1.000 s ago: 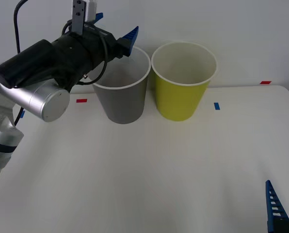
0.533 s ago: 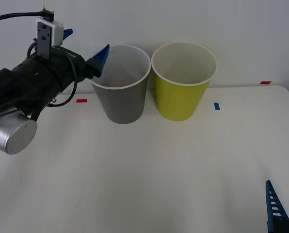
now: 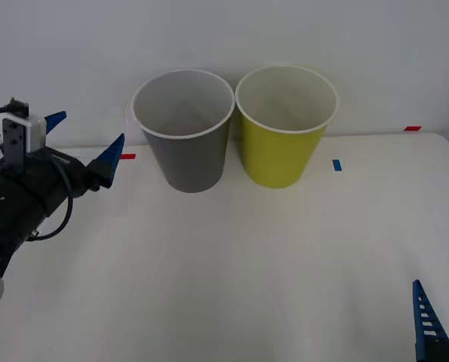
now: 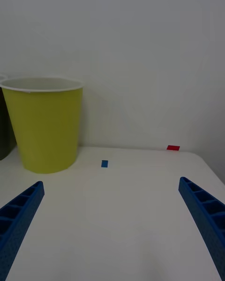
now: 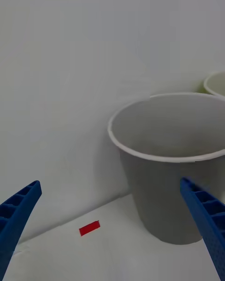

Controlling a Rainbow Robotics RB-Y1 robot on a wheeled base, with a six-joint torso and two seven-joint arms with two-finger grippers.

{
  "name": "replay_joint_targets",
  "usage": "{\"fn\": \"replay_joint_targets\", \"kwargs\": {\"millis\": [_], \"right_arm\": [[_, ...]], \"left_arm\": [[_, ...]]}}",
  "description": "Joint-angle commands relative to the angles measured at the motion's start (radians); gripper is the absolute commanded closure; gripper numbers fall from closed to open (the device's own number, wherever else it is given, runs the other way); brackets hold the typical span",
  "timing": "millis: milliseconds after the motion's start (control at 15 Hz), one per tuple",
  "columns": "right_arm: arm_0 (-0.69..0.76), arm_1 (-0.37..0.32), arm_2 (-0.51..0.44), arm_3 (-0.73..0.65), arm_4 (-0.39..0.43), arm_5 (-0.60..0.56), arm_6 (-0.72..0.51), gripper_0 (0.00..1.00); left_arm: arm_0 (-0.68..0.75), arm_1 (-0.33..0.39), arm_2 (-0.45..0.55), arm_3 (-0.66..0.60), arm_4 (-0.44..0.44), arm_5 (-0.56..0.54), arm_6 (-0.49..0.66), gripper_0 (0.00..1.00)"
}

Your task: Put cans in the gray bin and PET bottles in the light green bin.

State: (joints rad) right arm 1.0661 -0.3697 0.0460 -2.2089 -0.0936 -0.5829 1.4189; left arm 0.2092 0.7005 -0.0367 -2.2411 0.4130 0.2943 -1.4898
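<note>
Gray bin [image 3: 184, 128]: stands upright on the white table [image 3: 270, 264], toward its far edge; the landmark here.
Light green bin [image 3: 285, 124]: upright just to the right of the gray bin, rims nearly touching.
Can: cannot tell where it is; the gray bin's bottom is too dim to read.
Left gripper [image 3: 83, 140]: left of the gray bin, apart from it, fingers spread wide, holding nothing.
Right gripper [image 4: 112, 229]: well to the right of and nearer than the gray bin, well above the table, fingers wide apart and empty.
Tape marks: a red tape mark [image 3: 126, 157] left of the gray bin.
</note>
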Motion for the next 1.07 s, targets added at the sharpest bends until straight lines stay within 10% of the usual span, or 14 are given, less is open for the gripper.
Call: {"fn": "replay_joint_targets", "kwargs": {"millis": [67, 267, 533, 1067], "right_arm": [[0.0, 0.0, 0.0, 0.0, 0.0, 0.0, 0.0, 0.0], [0.0, 0.0, 0.0, 0.0, 0.0, 0.0, 0.0, 0.0], [0.0, 0.0, 0.0, 0.0, 0.0, 0.0, 0.0, 0.0], [0.0, 0.0, 0.0, 0.0, 0.0, 0.0, 0.0, 0.0]], "left_arm": [[0.122, -0.021, 0.012, -0.003, -0.02, -0.066, -0.004, 0.0], [0.194, -0.11, 0.012, 0.008, -0.048, -0.089, -0.024, 0.0], [0.294, -0.104, -0.043, 0.166, -0.066, -0.396, -0.029, 0.0], [0.55, -0.101, -0.049, 0.189, -0.103, -0.633, 0.023, 0.0]]}}
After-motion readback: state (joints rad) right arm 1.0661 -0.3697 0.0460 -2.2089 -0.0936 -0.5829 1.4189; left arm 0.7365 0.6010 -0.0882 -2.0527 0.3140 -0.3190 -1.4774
